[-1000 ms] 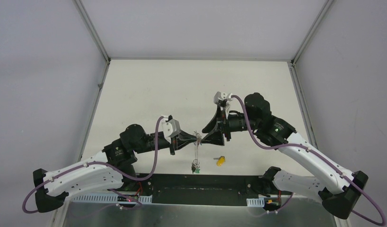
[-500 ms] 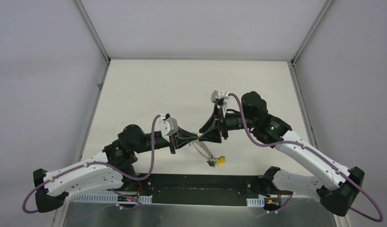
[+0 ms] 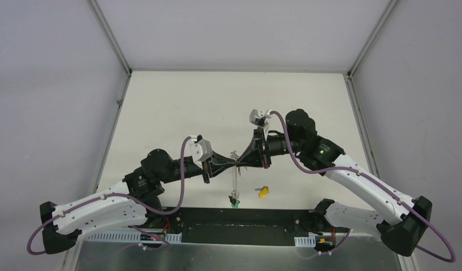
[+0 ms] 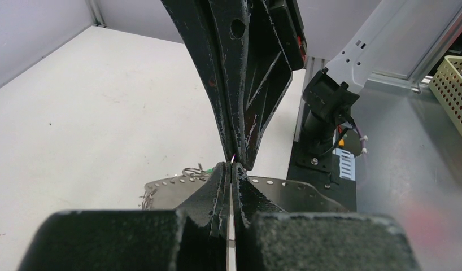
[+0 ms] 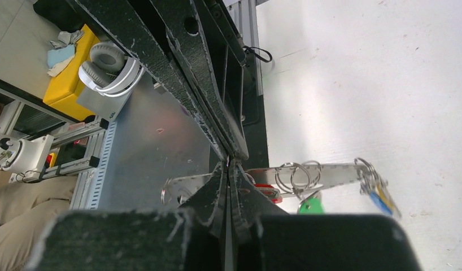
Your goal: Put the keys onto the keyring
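The keyring (image 3: 235, 179), a thin grey perforated band, hangs edge-on between the two arms above the table. My left gripper (image 3: 234, 164) is shut on its upper part. My right gripper (image 3: 240, 164) meets it tip to tip and is shut on the same band. In the right wrist view the keyring (image 5: 330, 174) runs behind my right gripper (image 5: 229, 165), carrying small split rings, a green key (image 5: 310, 204) and a red-headed key (image 5: 266, 192). The left wrist view shows the keyring (image 4: 285, 189) behind my left gripper (image 4: 231, 167). A yellow key (image 3: 263, 192) lies loose on the table.
The black base plate (image 3: 240, 217) and a metal bench run along the near edge below the hanging ring. White walls and frame posts (image 3: 111, 39) enclose the table. Purple cables loop over both arms.
My right gripper has gone from open to shut at the band and shifted slightly left. The keyring, swung toward the yellow key half a second ago, hangs straight down again.
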